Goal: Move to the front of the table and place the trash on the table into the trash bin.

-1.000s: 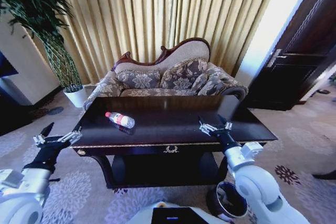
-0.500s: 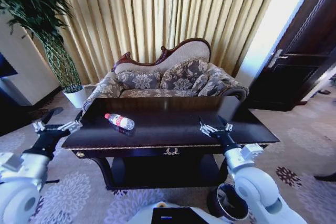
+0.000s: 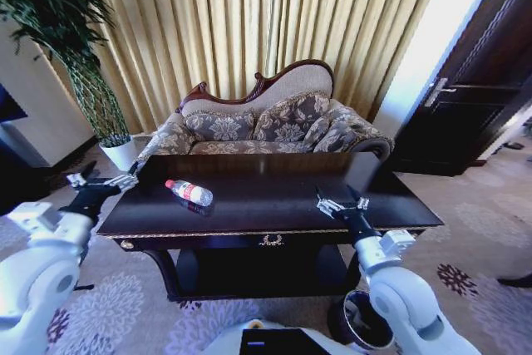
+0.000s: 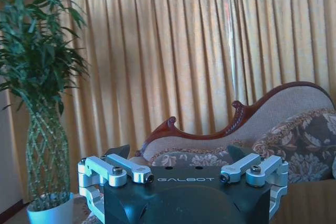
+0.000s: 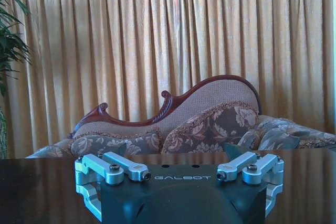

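Robot stationed at the front of the table (image 3: 274,218), before any grasp. The only trash in evidence, a clear bottle (image 3: 189,191) with a red cap, lies on its side on the left half of the glossy top, well apart from both grippers; the trash bin (image 3: 359,318) stands on the carpet by the table's front right corner, partly hidden behind the right arm. Principal risk: a round bottle lying flat on a slick surface is likely to roll or skid if one finger reaches it first, and could go off the near edge; the carry across to the bin adds a chance of clipping the table rim. The left gripper (image 3: 103,181) is raised beyond the table's left end, well above the top, fingers spread. The right gripper (image 3: 338,203) hovers low over the right half, apparently spread too, though its fingertips are hard to resolve.
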Tool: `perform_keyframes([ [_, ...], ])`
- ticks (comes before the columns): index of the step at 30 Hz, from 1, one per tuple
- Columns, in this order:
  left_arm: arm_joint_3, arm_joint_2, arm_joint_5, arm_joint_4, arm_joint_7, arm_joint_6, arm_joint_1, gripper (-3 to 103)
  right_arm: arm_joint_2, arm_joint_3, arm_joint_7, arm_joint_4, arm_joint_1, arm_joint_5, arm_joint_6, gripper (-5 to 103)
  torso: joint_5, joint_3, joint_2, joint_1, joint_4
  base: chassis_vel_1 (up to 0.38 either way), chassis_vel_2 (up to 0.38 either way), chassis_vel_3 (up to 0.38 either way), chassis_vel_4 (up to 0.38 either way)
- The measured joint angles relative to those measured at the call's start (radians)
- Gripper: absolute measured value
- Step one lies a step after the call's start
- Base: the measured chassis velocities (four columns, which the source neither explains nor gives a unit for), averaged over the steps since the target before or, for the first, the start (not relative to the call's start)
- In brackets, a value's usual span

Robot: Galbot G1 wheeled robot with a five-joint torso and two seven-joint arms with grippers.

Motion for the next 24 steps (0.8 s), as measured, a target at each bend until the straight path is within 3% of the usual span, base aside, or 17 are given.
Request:
perform_keyframes([
  [3, 0.029, 0.038, 0.028, 0.047, 0.029, -0.001, -0.041, 100, -0.001, 0.013, 0.002, 0.005, -0.014, -0.004, 0.002, 100, 0.0001, 0.000, 0.000, 0.000, 0.0000, 0.000, 0.000, 0.000, 0.000],
  [5, 0.033, 0.065, 0.091, 0.076, 0.093, -0.003, -0.054, 100, -0.003, 0.018, 0.003, 0.008, -0.027, -0.007, 0.004, 100, 0.0001, 0.000, 0.000, 0.000, 0.0000, 0.000, 0.000, 0.000, 0.000],
  [10, 0.045, 0.110, 0.194, 0.124, 0.152, -0.018, -0.067, 100, -0.001, 0.019, 0.003, 0.010, -0.043, -0.024, 0.011, 100, 0.0002, 0.000, 0.000, 0.000, 0.0001, 0.000, 0.000, 0.000, 0.000],
  [13, 0.041, 0.158, 0.369, 0.192, 0.243, -0.093, -0.069, 100, 0.005, 0.018, 0.003, 0.007, -0.052, -0.034, 0.017, 100, 0.0001, 0.000, 0.000, 0.000, 0.0002, 0.000, 0.000, 0.000, 0.000],
  [15, 0.037, 0.167, 0.406, 0.207, 0.267, -0.118, -0.068, 100, 0.006, 0.018, 0.003, 0.006, -0.053, -0.036, 0.018, 100, 0.0002, 0.000, 0.000, 0.000, 0.0001, 0.000, 0.000, 0.000, 0.000],
  [17, 0.031, 0.198, 0.494, 0.237, 0.329, -0.169, -0.069, 100, 0.006, 0.019, 0.003, 0.005, -0.057, -0.037, 0.020, 100, 0.0002, 0.000, 0.000, 0.000, 0.0001, 0.000, 0.000, 0.000, 0.000],
  [21, 0.050, 0.225, 0.541, 0.255, 0.365, -0.217, -0.082, 100, 0.004, 0.025, 0.003, 0.004, -0.060, -0.037, 0.022, 100, 0.0001, 0.000, 0.000, 0.000, 0.0001, 0.000, 0.000, 0.000, 0.000],
  [24, 0.064, 0.228, 0.535, 0.243, 0.377, -0.218, -0.085, 100, 0.001, 0.028, 0.003, 0.001, -0.060, -0.037, 0.023, 100, 0.0002, 0.000, 0.000, 0.000, -0.0001, 0.000, 0.000, 0.000, 0.000],
])
